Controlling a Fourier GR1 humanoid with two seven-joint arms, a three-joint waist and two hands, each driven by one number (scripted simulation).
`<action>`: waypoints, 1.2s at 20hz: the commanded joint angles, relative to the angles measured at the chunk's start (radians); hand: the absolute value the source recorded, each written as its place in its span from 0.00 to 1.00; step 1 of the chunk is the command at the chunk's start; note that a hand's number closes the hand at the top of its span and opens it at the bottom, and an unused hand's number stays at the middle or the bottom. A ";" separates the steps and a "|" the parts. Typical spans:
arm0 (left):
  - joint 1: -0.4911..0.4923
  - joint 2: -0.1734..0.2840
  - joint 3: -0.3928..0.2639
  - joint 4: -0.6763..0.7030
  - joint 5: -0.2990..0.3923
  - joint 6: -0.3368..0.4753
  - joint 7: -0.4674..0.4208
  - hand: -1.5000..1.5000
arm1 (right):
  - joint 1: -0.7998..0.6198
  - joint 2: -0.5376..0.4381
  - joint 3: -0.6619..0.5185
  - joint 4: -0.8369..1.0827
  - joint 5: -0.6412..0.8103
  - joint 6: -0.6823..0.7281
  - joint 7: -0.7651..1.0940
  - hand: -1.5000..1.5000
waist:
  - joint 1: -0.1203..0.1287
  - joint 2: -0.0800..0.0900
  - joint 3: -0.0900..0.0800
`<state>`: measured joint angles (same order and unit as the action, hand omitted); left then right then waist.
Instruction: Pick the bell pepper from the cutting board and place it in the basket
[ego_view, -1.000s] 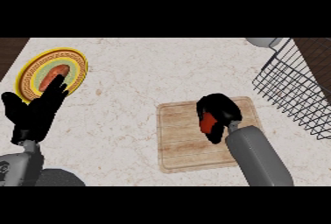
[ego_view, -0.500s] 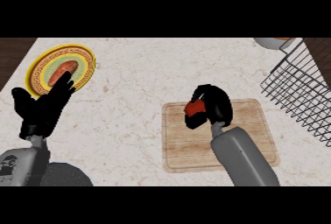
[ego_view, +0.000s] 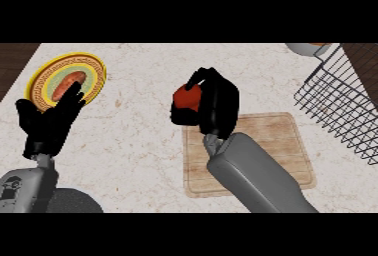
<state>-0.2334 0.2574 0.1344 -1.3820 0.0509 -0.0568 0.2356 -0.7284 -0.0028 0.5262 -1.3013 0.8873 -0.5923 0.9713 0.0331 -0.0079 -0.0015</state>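
Head view, kitchen counter: my right hand holds the red bell pepper at the centre of the frame, fingers and thumb curled round it, with the fruit showing on the hand's left side. The pepper appears lifted off the wooden cutting board, which lies at lower centre-right beneath my grey forearm; I cannot tell how high it hangs. The wire basket stands at the right edge, well apart from the pepper.

As I judge it, the pick is done and the carry is the step in hand. To do it well I should keep the fingers wrapped as they are, swing the hand rightward across the board, pass above the basket's near rim rather than into its wires, and open only once the pepper is over the inside.

My right forearm rises from the lower edge, angled up and to the left. My left hand rests open at the left of the frame, fingers up, overlapping a patterned plate that carries some food.
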 joint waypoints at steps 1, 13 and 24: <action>-0.005 0.013 0.023 -0.006 0.013 0.001 0.012 0.50 | -0.164 0.003 0.025 0.016 0.130 -0.028 0.291 1.00 | -0.012 0.002 0.000; 0.011 -0.024 -0.001 -0.032 -0.018 0.035 0.011 0.50 | -0.348 -0.006 -0.245 0.048 0.300 0.223 0.315 1.00 | -0.031 0.005 0.001; 0.052 -0.008 0.008 -0.027 -0.019 0.006 -0.023 0.50 | -0.427 -0.182 -0.460 0.189 0.358 0.317 0.222 1.00 | -0.033 0.006 0.001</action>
<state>-0.2063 0.2599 0.1562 -1.4031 0.0514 -0.0572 0.2336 -1.1352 -0.1204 0.1214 -1.1410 1.2236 -0.3614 1.1198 0.0034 -0.0014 -0.0008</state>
